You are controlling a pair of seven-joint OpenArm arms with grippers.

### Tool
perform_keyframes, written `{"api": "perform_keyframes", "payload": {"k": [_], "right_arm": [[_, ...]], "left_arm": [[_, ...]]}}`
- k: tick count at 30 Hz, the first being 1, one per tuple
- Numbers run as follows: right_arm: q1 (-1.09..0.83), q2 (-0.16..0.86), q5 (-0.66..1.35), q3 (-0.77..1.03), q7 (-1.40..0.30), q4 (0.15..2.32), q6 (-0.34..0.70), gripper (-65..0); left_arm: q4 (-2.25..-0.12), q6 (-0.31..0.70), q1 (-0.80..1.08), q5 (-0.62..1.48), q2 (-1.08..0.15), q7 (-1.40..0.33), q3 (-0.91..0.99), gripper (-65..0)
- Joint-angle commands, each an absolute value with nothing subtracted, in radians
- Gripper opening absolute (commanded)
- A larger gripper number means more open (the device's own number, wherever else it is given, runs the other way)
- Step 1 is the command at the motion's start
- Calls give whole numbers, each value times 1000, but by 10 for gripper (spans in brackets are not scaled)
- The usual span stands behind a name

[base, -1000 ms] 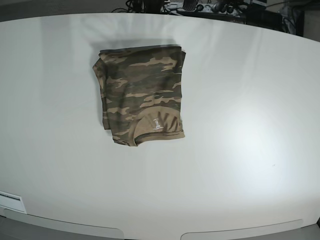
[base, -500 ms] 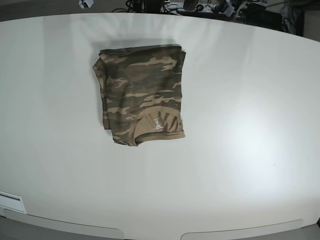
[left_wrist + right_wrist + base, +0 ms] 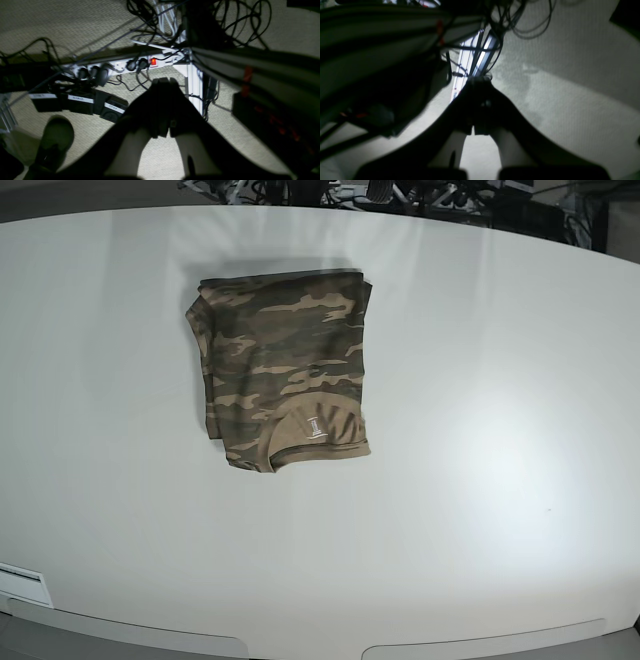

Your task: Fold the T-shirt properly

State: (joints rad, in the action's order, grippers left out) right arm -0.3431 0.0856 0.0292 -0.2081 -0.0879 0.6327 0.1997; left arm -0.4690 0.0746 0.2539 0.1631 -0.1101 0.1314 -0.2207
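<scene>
The camouflage T-shirt point(image 3: 282, 366) lies folded into a compact rectangle on the white table point(image 3: 480, 430), left of centre in the base view, its tan neck band and small white label at the near edge. Just the tips of both grippers show at the far edge in the base view. In the left wrist view my left gripper point(image 3: 163, 81) is shut with nothing in it and points down at the floor beside the table. The right wrist view shows my right gripper point(image 3: 478, 80) likewise shut and empty, over pale carpet. The T-shirt is out of both wrist views.
Below the left gripper lie a white power strip point(image 3: 117, 66) with a red lit switch, labelled black foot pedals point(image 3: 80, 101), tangled cables and a shoe point(image 3: 53, 140). Cables point(image 3: 480, 47) hang near the right gripper. A white strip point(image 3: 22, 582) sits at the table's near left corner.
The T-shirt has not moved. Along the far edge of the table, the tips of my grippers shift between the frames.
</scene>
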Motion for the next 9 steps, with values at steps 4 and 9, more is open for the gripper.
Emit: {"api": "perform_keyframes", "payload": {"k": [4, 9], "right_arm": [[-348, 62, -5, -212, -36, 635, 214, -650], [-335, 44, 1, -212, -33, 635, 247, -650]], "left_arm": [[-460, 67, 249, 203, -114, 145, -274, -650], [-458, 67, 255, 248, -110, 141, -314, -650]]}}
